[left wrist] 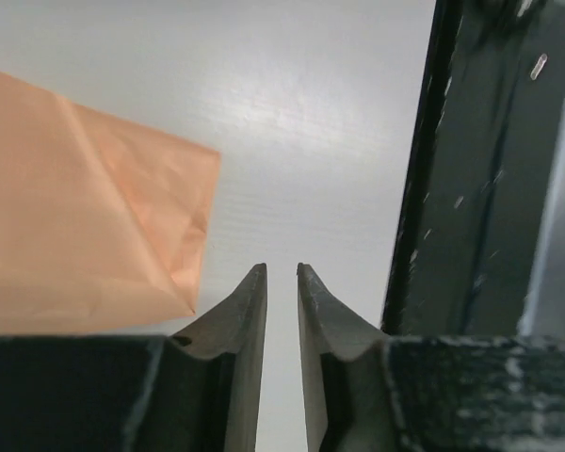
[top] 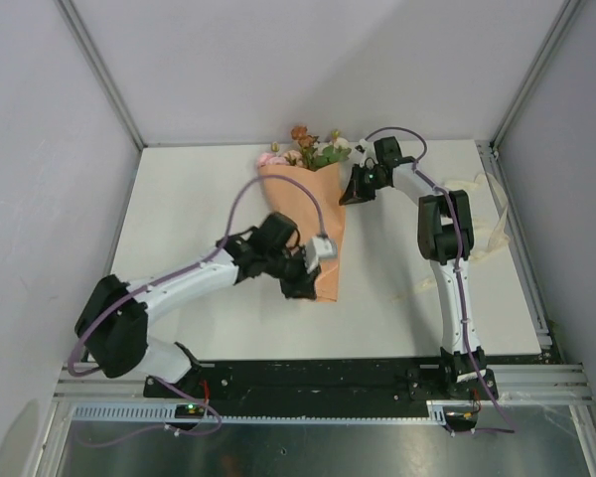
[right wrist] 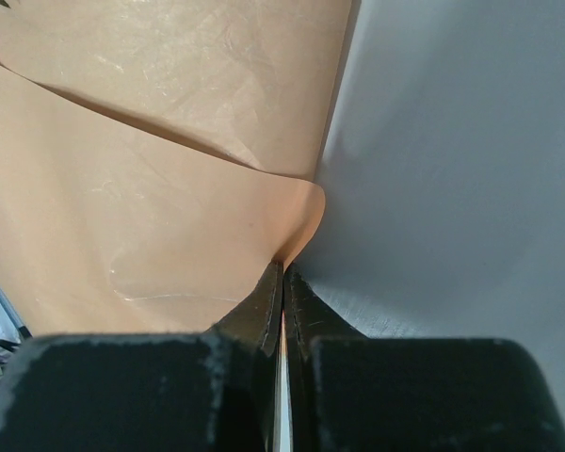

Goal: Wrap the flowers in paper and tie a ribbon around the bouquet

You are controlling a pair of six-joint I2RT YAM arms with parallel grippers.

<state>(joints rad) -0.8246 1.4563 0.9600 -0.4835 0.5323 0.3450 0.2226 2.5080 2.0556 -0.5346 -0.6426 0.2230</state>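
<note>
The bouquet (top: 315, 214) lies mid-table: a peach-orange paper (top: 323, 263) cone with the pink, orange and cream flowers (top: 313, 149) sticking out of its far end. My right gripper (top: 351, 195) is at the cone's upper right edge. In the right wrist view this gripper (right wrist: 283, 266) is shut on the edge of the paper (right wrist: 151, 188). My left gripper (top: 302, 289) hovers by the cone's narrow near end. In the left wrist view its (left wrist: 282, 271) jaws stand slightly apart with bare table between them, and the paper's corner (left wrist: 94, 217) lies just to their left. The cream ribbon (top: 483, 221) lies loose at the table's right side.
A black rail (left wrist: 480, 169) runs along the near table edge, close in front of the left gripper. Another stretch of ribbon (top: 423, 286) trails beside the right arm's base link. Grey walls and metal posts enclose the white table (top: 199, 209).
</note>
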